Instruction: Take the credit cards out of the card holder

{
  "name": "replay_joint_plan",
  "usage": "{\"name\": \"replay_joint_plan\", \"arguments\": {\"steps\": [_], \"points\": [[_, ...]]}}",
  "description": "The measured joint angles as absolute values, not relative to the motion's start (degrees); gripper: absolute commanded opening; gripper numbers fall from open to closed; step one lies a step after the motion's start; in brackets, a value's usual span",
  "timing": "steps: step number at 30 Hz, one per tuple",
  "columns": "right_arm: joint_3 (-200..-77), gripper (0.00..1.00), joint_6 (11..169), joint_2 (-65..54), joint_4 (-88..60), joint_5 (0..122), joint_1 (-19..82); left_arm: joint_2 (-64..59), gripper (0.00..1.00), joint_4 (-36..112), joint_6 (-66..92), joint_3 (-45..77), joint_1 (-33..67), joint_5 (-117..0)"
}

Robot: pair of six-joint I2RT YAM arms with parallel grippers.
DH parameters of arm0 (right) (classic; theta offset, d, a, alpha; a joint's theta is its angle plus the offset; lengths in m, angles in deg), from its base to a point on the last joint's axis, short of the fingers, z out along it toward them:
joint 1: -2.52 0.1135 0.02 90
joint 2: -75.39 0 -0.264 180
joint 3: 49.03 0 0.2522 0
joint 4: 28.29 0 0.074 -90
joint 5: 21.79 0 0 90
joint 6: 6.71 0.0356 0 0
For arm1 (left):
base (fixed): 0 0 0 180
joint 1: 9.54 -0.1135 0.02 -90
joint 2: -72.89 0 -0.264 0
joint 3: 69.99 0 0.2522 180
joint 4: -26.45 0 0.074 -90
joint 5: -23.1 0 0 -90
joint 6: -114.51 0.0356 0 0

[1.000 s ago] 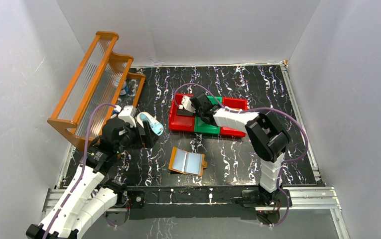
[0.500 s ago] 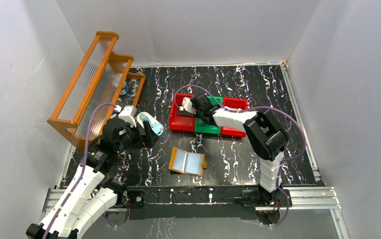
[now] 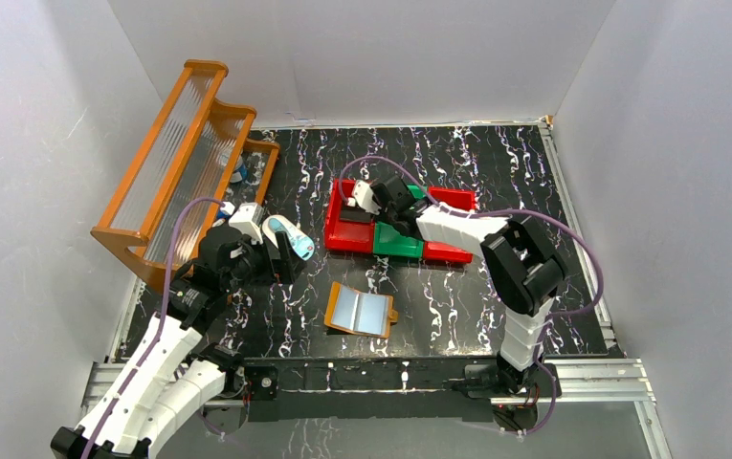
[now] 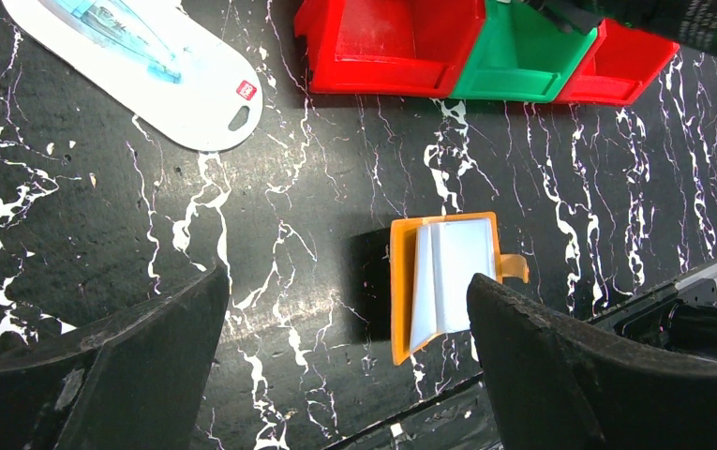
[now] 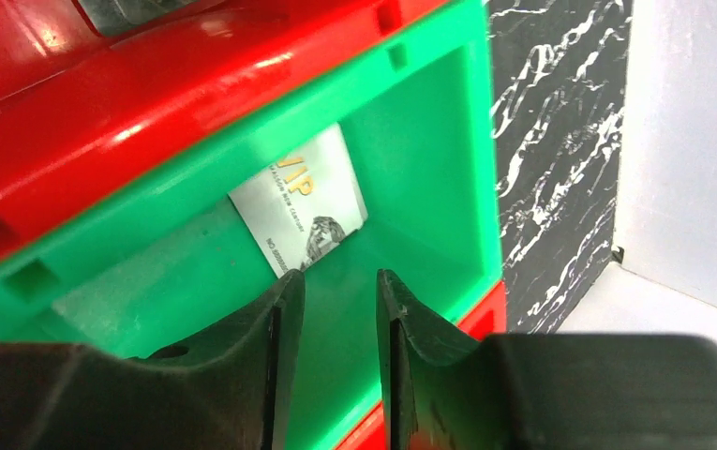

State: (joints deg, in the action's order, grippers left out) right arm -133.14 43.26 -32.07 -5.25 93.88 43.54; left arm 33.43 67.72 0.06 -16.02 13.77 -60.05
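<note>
So my right gripper (image 5: 340, 281) was nose-down inside the green bin (image 5: 429, 141), fingers a little apart with nothing between them, just green floor showing through the gap. One credit card (image 5: 303, 211), a white one with VIP printed on it, lay in the bin's far corner, propped against the wall. One fingertip sat right at its near corner, and I couldn't tell if it was touching.

That's worry number one. If that finger was on the card, lifting out at an angle could have snagged the corner and flipped the card back out of the bin, or over into the red bins (image 5: 148, 84) touching the green one on both sides.

The card holder (image 4: 403, 291) lay flat on the table (image 4: 289, 187), well apart from the green bin on the side nearer my bases, open at its blue-grey plastic pages. So I couldn't say whether the job was finished.

My left gripper (image 4: 347, 281) hung off to the left of the green bin, above the table, jaws spread wide and empty.

Worry two: those plastic pages looked thin and shiny and the holder lay loose. Tugging a card out without pinning the holder would probably drag the whole thing, and there wasn't much table beyond it on the side away from the bin.
</note>
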Motion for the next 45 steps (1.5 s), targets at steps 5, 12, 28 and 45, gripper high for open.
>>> {"name": "replay_joint_plan", "arguments": {"steps": [5, 12, 28, 45], "points": [[-133.0, 0.44, 46.8, -26.7, -4.0, 92.5, 43.6, 33.1, 0.98, 67.7, 0.1, -16.0, 13.8, -60.0], [-129.1, 0.55, 67.3, -11.7, -3.2, 84.7, 43.7, 32.7, 0.98, 67.3, 0.1, -16.2, 13.8, -58.5], [-103.8, 0.48, 128.9, 2.2, -8.2, 61.2, 52.0, 18.7, 0.94, 62.7, -1.3, -18.7, 13.8, -45.5], [-103.1, 0.47, 146.2, -2.0, -3.5, 77.6, 66.3, 8.5, 0.59, 59.6, -7.0, -21.3, 25.0, -48.6]]}}
